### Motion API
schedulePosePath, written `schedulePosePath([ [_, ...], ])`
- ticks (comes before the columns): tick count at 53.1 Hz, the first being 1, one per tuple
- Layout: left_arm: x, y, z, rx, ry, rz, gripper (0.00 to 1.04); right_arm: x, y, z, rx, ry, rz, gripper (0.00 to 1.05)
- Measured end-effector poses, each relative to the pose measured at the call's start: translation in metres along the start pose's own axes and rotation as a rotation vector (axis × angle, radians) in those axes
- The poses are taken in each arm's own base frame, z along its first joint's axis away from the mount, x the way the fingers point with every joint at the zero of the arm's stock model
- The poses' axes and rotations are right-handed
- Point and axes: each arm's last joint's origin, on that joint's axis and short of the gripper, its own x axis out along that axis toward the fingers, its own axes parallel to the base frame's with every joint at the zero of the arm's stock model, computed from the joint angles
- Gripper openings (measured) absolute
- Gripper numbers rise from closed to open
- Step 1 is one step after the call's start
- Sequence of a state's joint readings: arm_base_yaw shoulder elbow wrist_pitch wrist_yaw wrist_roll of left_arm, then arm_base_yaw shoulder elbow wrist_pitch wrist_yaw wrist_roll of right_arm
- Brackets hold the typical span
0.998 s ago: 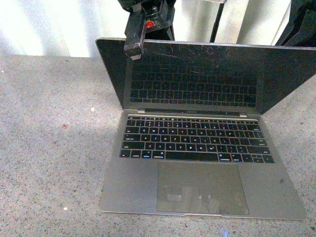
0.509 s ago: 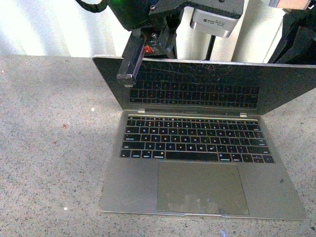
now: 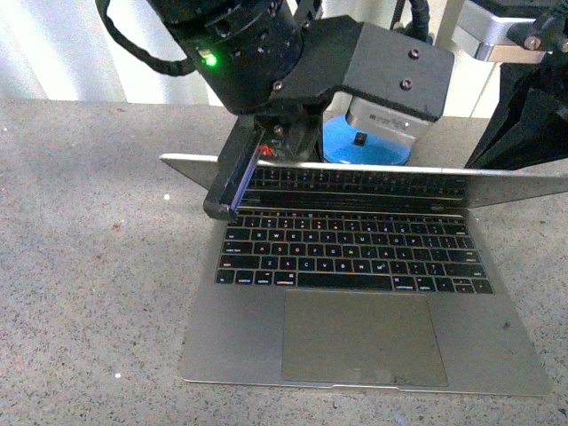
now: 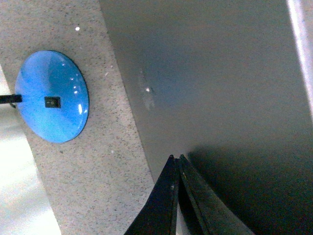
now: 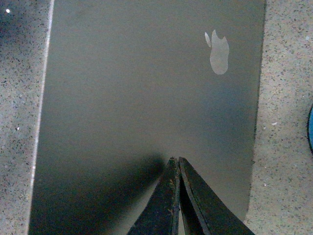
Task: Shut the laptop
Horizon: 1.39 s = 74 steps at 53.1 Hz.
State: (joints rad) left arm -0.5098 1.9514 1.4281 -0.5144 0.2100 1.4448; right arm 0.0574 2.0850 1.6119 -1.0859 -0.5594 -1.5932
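laptop (image 3: pixel 497 346) on a speckled grey table (image 3: pixel 89 266), front view, base flat with the black keyboard (image 3: pixel 355 253) and large trackpad (image 3: pixel 364 337) facing up. the lid (image 3: pixel 524 185) is tilted far forward and hangs low over the rear key rows, which are mirrored in the glossy screen. part of the left gripper's body overlaps the lid's free edge near its left end, with the fingers behind the lid. in the left wrist view the left fingers (image 4: pixel 173 169) are pressed together at the tips and grip nothing; they rest at the border of the lid's grey back. a round blue base (image 4: pixel 51 97) stands on the table behind the laptop, apart from it. in the right wrist view the right fingers (image 5: pixel 174 169) are likewise closed tip to tip with nothing between them, over the lid's outer face, well apart from the shiny apple logo (image 5: pixel 217 52). whether they touch the lid cannot be told.
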Motion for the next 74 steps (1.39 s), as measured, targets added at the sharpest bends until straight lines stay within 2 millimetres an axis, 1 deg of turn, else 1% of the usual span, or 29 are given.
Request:
schedulePosePath([
  [14,0.007,-0.015,0.006,0.022,-0.009,-0.001,0.04,0.013,0.005,-0.002,-0.001,-0.01,0.015,0.03],
  [24,0.014,-0.026,0.006,0.024,-0.014,-0.016,0.04,0.021,0.008,-0.004,0.001,-0.02,0.022,0.03],
  [40,0.022,-0.036,0.007,0.018,-0.032,-0.009,0.04,0.033,0.013,-0.007,0.005,-0.029,0.031,0.03],
  [47,0.032,-0.042,0.01,0.011,-0.058,0.0,0.04,0.039,0.016,-0.009,0.013,-0.047,0.033,0.03],
  [53,0.044,-0.052,0.013,-0.002,-0.071,-0.02,0.04,0.047,0.021,-0.013,0.022,-0.047,0.046,0.03],
  [62,0.051,-0.06,0.013,-0.008,-0.079,-0.035,0.04,0.056,0.027,-0.019,0.034,-0.04,0.067,0.03],
  [74,0.057,-0.067,0.013,-0.019,-0.084,-0.042,0.04,0.067,0.033,-0.026,0.047,-0.04,0.084,0.03],
])
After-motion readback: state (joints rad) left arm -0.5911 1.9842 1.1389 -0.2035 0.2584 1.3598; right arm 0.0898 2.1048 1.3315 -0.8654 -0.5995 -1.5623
